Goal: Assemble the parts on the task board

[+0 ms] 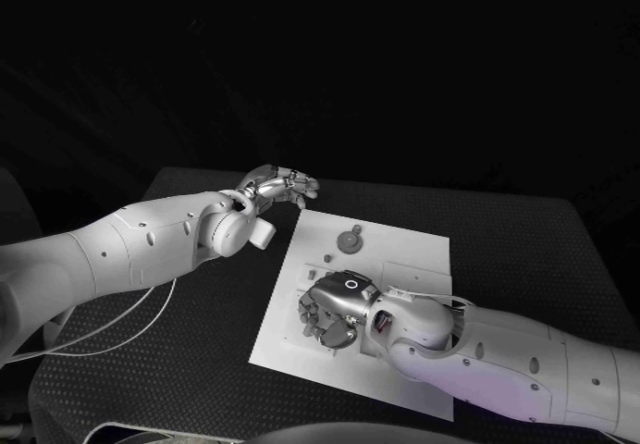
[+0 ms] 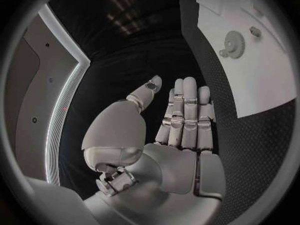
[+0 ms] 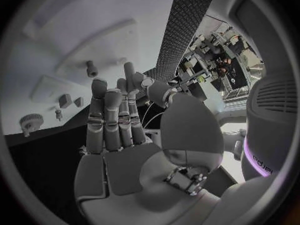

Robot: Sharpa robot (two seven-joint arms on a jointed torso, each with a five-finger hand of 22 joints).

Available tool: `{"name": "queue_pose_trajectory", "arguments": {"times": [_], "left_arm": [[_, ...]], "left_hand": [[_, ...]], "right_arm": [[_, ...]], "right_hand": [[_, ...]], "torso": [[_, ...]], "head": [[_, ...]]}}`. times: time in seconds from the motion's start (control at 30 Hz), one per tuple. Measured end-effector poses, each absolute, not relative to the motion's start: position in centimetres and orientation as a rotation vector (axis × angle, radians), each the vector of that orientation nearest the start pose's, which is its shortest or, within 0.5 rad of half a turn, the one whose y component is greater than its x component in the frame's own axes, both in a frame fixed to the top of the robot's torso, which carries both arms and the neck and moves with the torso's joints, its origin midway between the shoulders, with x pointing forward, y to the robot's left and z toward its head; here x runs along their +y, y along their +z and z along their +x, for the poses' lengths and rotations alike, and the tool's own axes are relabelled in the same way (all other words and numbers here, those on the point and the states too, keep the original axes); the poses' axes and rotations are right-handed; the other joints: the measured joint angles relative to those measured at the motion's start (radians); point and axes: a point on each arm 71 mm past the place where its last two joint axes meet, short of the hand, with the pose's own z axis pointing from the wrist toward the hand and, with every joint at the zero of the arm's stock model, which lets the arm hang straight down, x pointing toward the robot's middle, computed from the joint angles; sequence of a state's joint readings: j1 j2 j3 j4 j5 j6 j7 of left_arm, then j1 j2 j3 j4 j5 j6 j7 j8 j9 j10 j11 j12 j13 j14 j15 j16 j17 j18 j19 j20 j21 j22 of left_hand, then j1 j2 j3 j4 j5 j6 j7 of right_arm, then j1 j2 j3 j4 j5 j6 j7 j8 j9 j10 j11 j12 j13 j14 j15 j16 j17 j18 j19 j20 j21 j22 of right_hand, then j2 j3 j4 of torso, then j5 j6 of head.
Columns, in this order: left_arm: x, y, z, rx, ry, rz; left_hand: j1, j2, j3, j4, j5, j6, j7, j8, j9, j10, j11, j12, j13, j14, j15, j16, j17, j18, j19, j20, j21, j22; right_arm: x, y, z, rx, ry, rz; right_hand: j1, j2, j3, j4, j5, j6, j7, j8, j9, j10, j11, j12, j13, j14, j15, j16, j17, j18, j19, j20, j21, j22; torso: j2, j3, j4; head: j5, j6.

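On the black table (image 1: 160,370) lies the white task board (image 1: 400,268), a grey gear (image 1: 350,240) near its far edge. The right hand (image 1: 334,310) hovers flat over the board's middle, fingers curled, holding a small grey cylinder. The left hand (image 1: 277,188) waits off-board, empty. Placing the held part seems next, calling for a close descent.
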State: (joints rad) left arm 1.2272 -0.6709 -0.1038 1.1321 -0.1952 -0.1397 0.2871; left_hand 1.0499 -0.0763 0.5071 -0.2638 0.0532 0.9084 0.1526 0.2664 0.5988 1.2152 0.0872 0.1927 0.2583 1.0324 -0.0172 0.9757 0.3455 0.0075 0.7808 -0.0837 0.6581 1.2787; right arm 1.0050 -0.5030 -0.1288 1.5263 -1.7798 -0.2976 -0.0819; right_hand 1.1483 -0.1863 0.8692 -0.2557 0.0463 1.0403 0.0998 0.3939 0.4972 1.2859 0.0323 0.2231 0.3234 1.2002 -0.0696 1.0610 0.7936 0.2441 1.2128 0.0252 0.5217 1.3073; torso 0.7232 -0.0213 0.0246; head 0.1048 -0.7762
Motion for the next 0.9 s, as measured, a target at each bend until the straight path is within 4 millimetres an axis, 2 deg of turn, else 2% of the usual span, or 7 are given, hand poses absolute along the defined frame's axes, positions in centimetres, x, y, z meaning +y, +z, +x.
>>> {"name": "queue_pose_trajectory", "arguments": {"times": [0.9], "left_arm": [[23.11, -21.24, 54.86, 1.614, -1.341, -0.945]], "left_hand": [[-0.004, -0.004, -0.002, 0.002, 0.0, 0.0, 0.0, 0.0, 0.001, -0.003, -0.003, 0.0, 0.0, 0.0, 0.0, 0.0, 0.002, 0.0, 0.0, 0.0, -0.004, 0.002]], "right_arm": [[-2.28, -28.25, 38.68, 1.649, 0.869, -0.699]], "right_hand": [[0.0, 0.0, 0.001, -0.004, -0.004, 0.0, -0.004, 0.003, 0.002, 0.0, 0.004, 0.004, 0.005, 0.001, 0.003, 0.004, -0.001, 0.0, 0.002, -0.002, 0.005, 0.001]], "torso": [[0.0, 0.0002, 0.0]], "head": [[-0.001, -0.005]]}}
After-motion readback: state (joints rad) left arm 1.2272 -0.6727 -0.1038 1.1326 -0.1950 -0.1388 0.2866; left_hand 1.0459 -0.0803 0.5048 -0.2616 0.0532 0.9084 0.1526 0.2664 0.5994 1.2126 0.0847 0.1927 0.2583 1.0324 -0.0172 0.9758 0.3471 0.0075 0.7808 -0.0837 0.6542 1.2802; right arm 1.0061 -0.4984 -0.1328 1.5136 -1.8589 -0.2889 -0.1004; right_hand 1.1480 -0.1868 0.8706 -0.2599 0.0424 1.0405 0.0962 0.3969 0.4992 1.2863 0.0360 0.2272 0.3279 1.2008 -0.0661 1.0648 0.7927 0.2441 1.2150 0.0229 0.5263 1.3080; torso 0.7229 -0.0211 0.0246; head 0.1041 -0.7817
